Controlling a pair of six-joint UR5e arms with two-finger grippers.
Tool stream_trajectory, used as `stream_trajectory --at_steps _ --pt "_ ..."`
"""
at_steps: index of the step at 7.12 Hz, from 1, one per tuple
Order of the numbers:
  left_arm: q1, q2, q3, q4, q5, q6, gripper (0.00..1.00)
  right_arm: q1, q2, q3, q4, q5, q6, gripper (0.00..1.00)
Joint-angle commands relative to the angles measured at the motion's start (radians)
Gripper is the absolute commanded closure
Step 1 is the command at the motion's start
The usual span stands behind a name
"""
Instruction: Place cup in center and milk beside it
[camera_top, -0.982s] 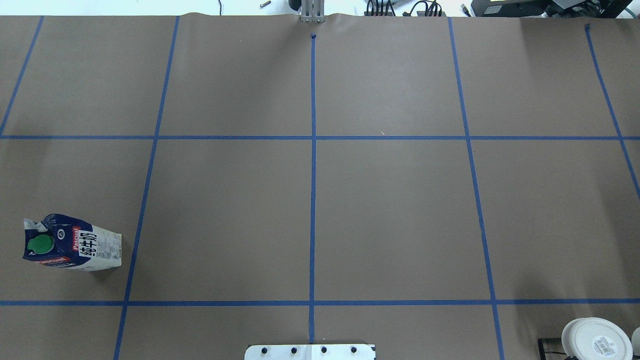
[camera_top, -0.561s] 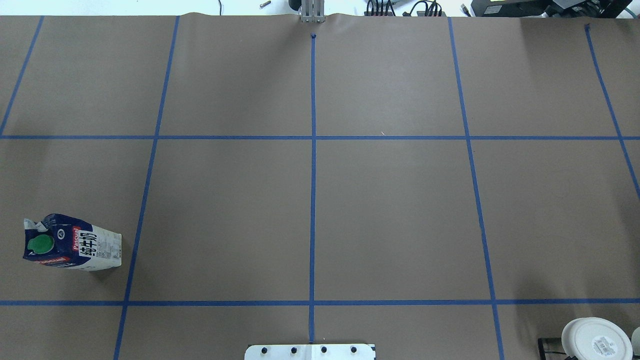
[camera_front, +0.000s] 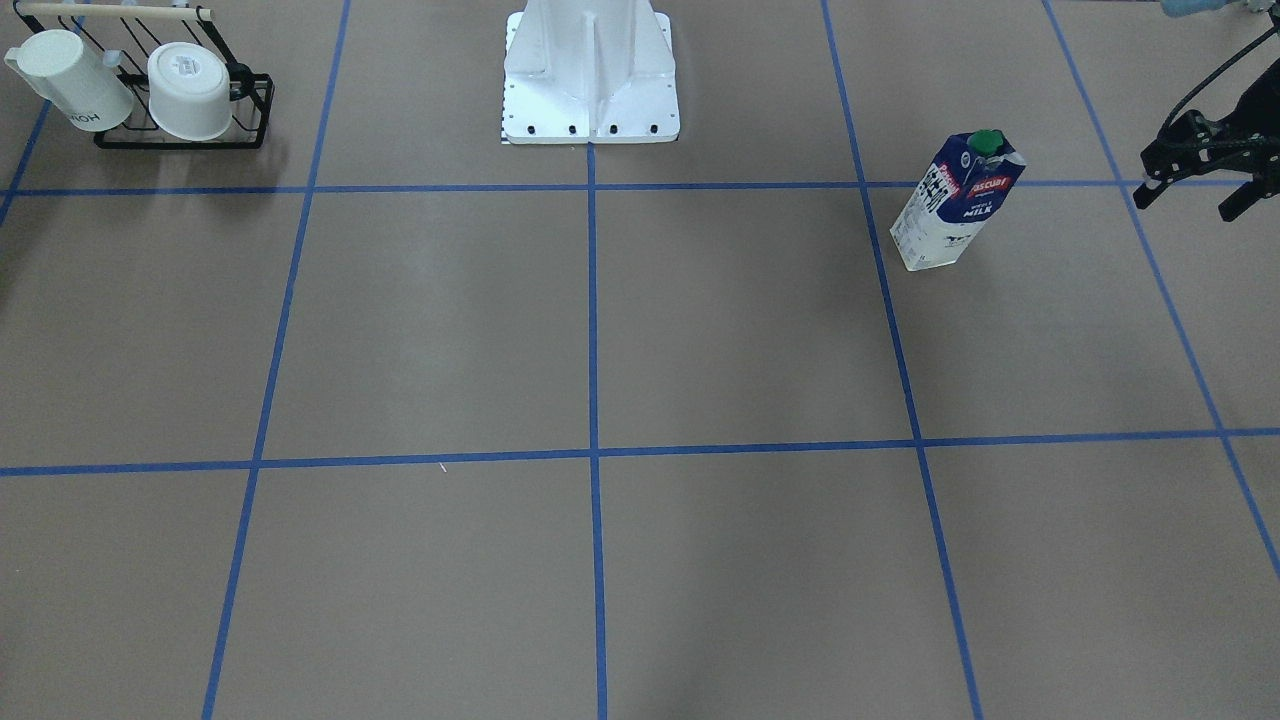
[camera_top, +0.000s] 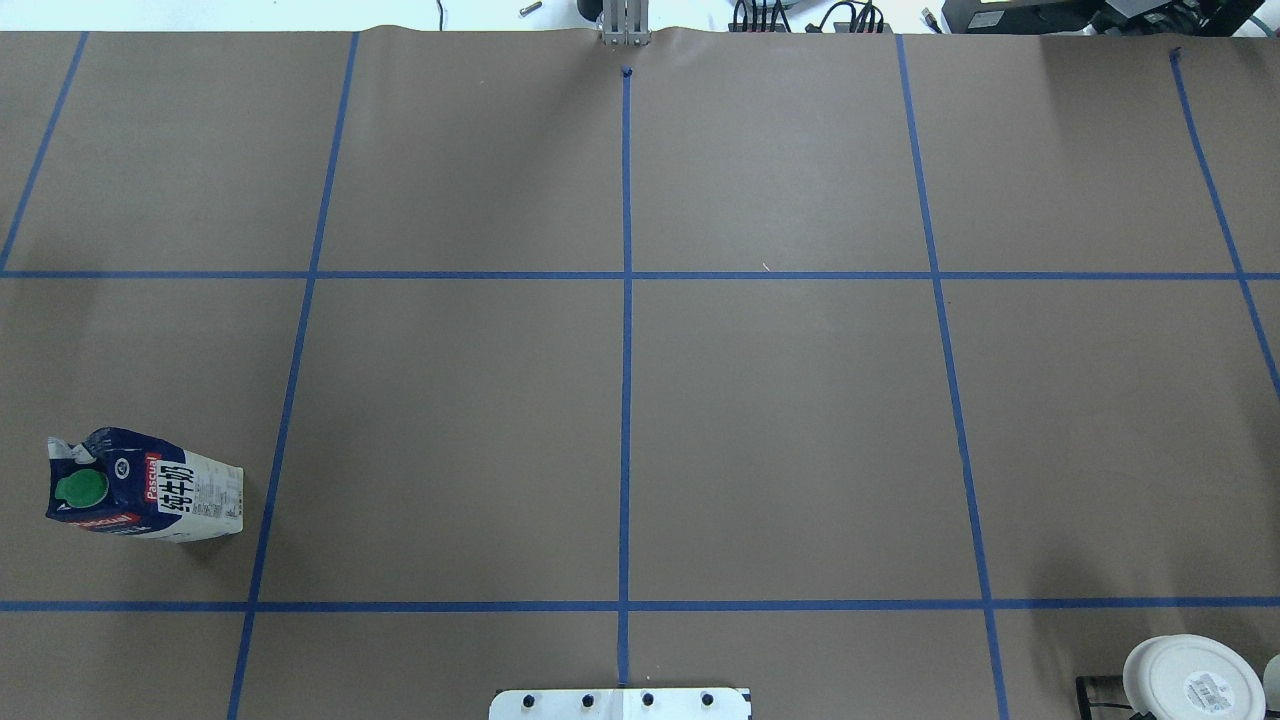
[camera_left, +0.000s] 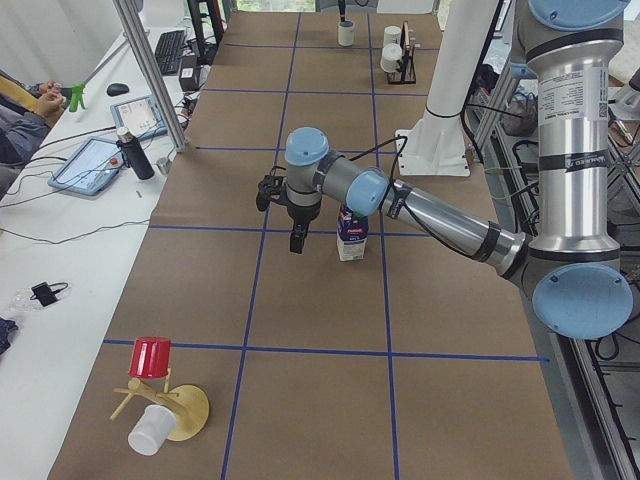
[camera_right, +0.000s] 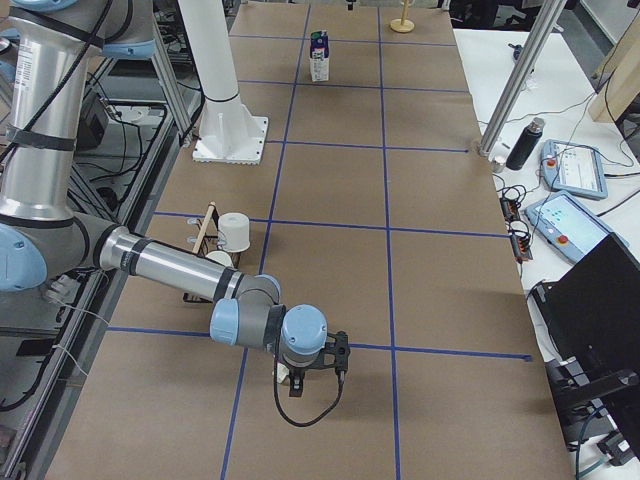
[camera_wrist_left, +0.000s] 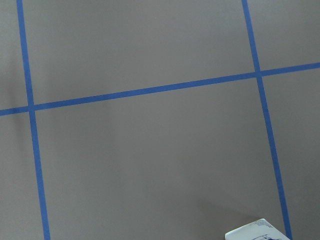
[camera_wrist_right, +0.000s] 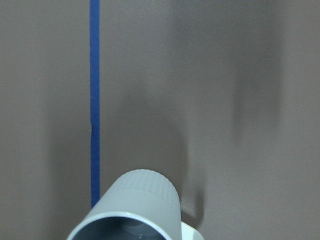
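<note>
The milk (camera_front: 955, 205) is a blue and white carton with a green cap. It stands upright on the table's left side (camera_top: 145, 487) (camera_left: 351, 232) (camera_right: 319, 56). My left gripper (camera_front: 1195, 192) hangs open and empty above the table beside the carton, apart from it (camera_left: 290, 218). A white corner of the carton (camera_wrist_left: 257, 231) shows in the left wrist view. The cup (camera_wrist_right: 134, 207), white with a grey inside, fills the bottom edge of the right wrist view and stands at the far end (camera_left: 346, 33). My right gripper (camera_right: 312, 376) is right at the cup; its jaws are open.
A black wire rack (camera_front: 180, 135) near the robot's right holds a lettered white mug (camera_front: 70, 65) and a mug showing its base (camera_front: 190, 90) (camera_top: 1190, 680). The white robot base (camera_front: 590, 70) stands mid-table. A red cup on a wooden stand (camera_left: 150, 357) is at the left end.
</note>
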Motion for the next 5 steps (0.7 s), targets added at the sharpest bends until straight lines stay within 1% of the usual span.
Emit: stream_trajectory --at_steps 1,2,3,4,5 --pt "0.001 0.000 0.002 0.002 0.000 0.000 0.01 -0.025 0.000 -0.003 -0.001 0.000 -0.001 0.00" --pt "0.001 0.000 0.004 0.002 0.000 0.000 0.01 -0.035 0.000 -0.012 0.000 -0.003 -0.001 0.01" --pt "0.001 0.000 0.007 0.002 0.000 0.000 0.01 -0.042 0.000 -0.030 0.016 -0.006 -0.002 0.06" --pt "0.004 0.000 0.008 0.002 0.000 0.000 0.01 -0.045 0.000 -0.058 0.039 -0.007 -0.002 0.50" --pt "0.001 0.000 0.007 0.002 0.000 0.000 0.01 -0.048 0.003 -0.063 0.054 -0.010 -0.001 0.99"
